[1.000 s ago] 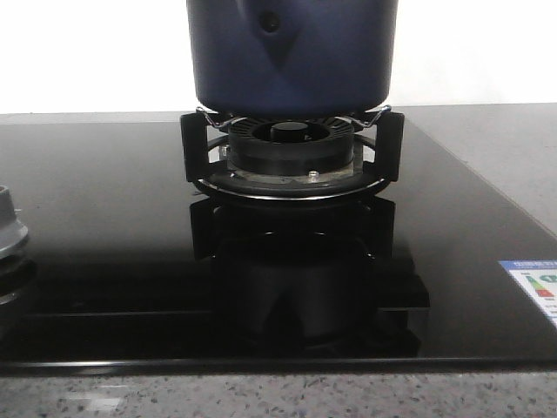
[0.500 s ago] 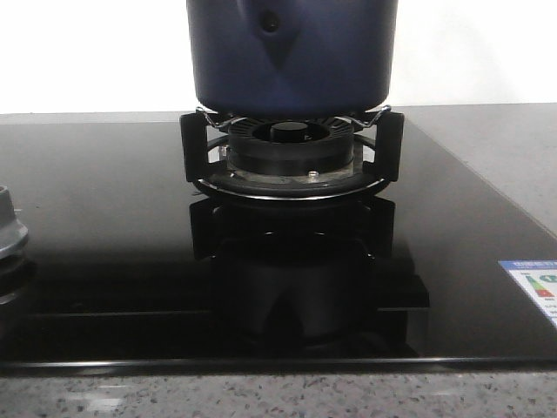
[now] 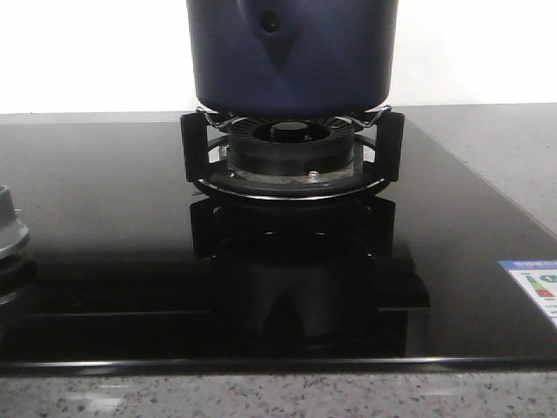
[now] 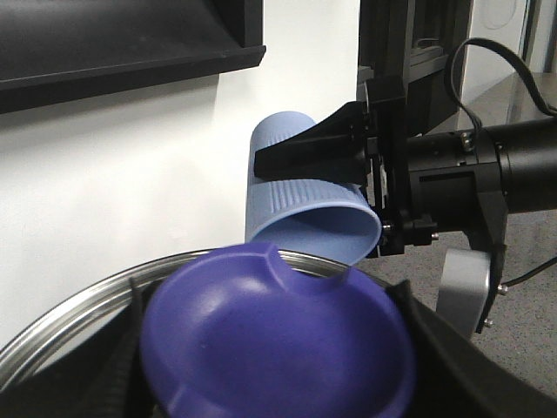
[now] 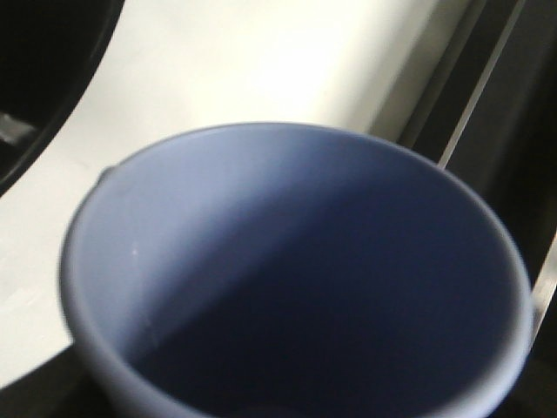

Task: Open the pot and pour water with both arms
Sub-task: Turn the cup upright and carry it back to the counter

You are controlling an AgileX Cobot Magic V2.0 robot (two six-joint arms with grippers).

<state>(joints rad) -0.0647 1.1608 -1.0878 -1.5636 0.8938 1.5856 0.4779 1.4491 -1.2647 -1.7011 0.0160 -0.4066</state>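
Observation:
The dark navy pot (image 3: pixel 291 52) stands on the burner grate (image 3: pixel 291 152); its top is cut off in the front view. In the left wrist view my left gripper (image 4: pixel 278 357) is shut on the purple lid knob (image 4: pixel 278 331), with a black finger on each side. The lid's steel rim (image 4: pixel 52 335) curves around the knob. Just beyond it, my right gripper (image 4: pixel 305 157) is shut on a light blue ribbed cup (image 4: pixel 287 213), tilted with its mouth down toward the rim. The cup's inside (image 5: pixel 296 279) fills the right wrist view; no water shows in it.
A black glass hob (image 3: pixel 104 226) carries the burner, with a grey control knob at its left edge and a label (image 3: pixel 535 283) at the right. Speckled stone counter (image 3: pixel 261 396) runs along the front. A white wall (image 4: pixel 130 174) and a black shelf (image 4: pixel 130 43) lie behind.

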